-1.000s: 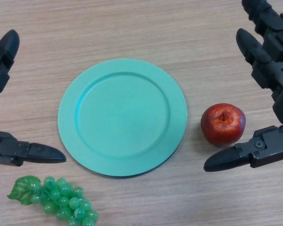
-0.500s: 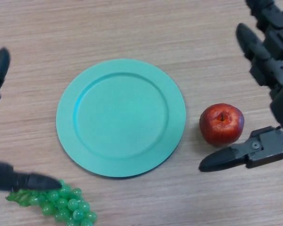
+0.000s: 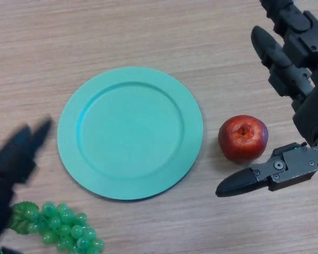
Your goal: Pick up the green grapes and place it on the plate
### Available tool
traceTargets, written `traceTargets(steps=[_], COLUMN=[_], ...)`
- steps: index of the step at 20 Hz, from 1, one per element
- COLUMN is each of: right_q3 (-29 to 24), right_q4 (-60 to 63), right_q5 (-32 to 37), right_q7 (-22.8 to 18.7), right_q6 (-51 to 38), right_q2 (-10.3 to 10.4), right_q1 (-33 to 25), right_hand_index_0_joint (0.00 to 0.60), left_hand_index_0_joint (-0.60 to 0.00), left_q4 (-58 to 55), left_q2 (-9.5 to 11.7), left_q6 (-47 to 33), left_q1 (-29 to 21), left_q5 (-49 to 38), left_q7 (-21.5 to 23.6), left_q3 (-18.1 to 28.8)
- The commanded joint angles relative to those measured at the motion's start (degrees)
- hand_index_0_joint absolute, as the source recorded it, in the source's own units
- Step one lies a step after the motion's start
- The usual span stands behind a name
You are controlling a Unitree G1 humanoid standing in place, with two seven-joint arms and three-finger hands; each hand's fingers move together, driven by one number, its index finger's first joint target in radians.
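Note:
A bunch of green grapes (image 3: 63, 228) with a leaf lies on the wooden table at the bottom left. The teal plate (image 3: 130, 132) sits in the middle with nothing on it. My left hand (image 3: 13, 164) is at the left edge, just above the grapes and left of the plate, fingers pointing up and right, not touching the bunch. My right hand (image 3: 297, 100) stays idle at the right, fingers spread open around the apple's far side.
A red apple (image 3: 243, 138) stands right of the plate, between the thumb and fingers of the right hand but apart from them. Bare wooden tabletop lies beyond the plate and along the bottom middle.
My left hand has swung down and turned over the grapes' area, its fingers now near the plate's left rim. The view has shifted slightly; the right hand keeps its pose.

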Motion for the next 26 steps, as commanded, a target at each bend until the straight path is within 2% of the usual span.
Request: traceTargets(steps=[1,2,6,8,11,13,14,15,16,17,18,19,21,23,25,26], right_q3=[-3.03,-3.2,-3.96,-4.23,-4.78,-4.96,-5.17,-5.35,-5.83,-5.98,-6.11,-6.05,-5.9,-5.83,-5.91,-5.96], right_q4=[-3.08,-3.08,-3.08,-3.08,-3.08,-3.08,-3.08,-3.08,-3.08,-3.08,-3.08,-3.08,-3.08,-3.08,-3.08,-3.08], right_q5=[-1.41,-1.0,0.25,0.65,1.19,1.45,1.79,2.12,3.01,3.2,3.43,3.49,3.61,3.45,3.31,3.35], right_q7=[-0.37,-0.54,-1.02,-1.26,-1.51,-1.6,-1.78,-1.96,-2.43,-2.51,-2.76,-2.89,-3.09,-2.95,-2.66,-2.68], right_q6=[-6.03,-6.02,-6.42,-6.63,-7.24,-7.35,-7.43,-7.53,-7.79,-7.92,-7.77,-7.77,-7.83,-7.76,-7.74,-7.35], right_q2=[-0.66,-0.9,-1.46,-1.85,-2.25,-2.31,-2.55,-2.81,-3.46,-3.48,-3.44,-3.53,-3.69,-3.44,-3.08,-2.9], right_q1=[-2.44,-2.44,-2.03,-2.01,-1.45,-1.34,-1.3,-1.26,-1.14,-1.04,-1.09,-1.09,-1.12,-1.21,-1.14,-1.48], right_hand_index_0_joint=[0.0,0.0,0.0,0.0,0.0,0.0,0.0,0.0,0.0,0.0,0.0,0.0,0.0,0.0,0.0,0.0], left_hand_index_0_joint=[0.0,0.0,0.0,0.0,0.0,-0.2,-0.35,-0.449,-0.592,-0.6,-0.6,-0.6,-0.6,-0.6,-0.6,-0.6], left_q4=[-0.06,2.16,5.64,7.67,8.43,8.83,9.5,10.17,12.28,12.84,13.57,13.94,15.26,15.61,14.76,13.77], left_q2=[1.61,1.61,1.61,2.54,2.75,3.25,4.03,4.85,7.73,8.39,9.76,10.24,11.34,11.95,12.65,13.7], left_q6=[-9.19,-12.58,-13.86,-15.98,-16.73,-17.13,-17.98,-18.9,-22.29,-22.78,-23.3,-23.19,-23.09,-23.8,-23.69,-23.2], left_q1=[-0.09,-0.08,-0.76,-0.81,-0.63,-0.85,-1.2,-1.5,-2.2,-2.53,-3.17,-3.18,-2.67,-2.68,-3.49,-3.77], left_q5=[4.48,10.69,16.24,18.97,21.35,22.19,23.79,25.65,32.13,34.08,39.36,40.39,38.39,38.95,44.57,48.33], left_q7=[8.33,10.08,11.68,12.41,13.57,14.32,15.48,16.9,22.28,23.83,27.68,28.5,27.16,28.98,36.34,41.2], left_q3=[4.81,6.78,7.6,7.78,8.5,8.85,9.16,9.53,10.74,10.92,11.13,10.9,10.62,11.24,11.88,11.98])
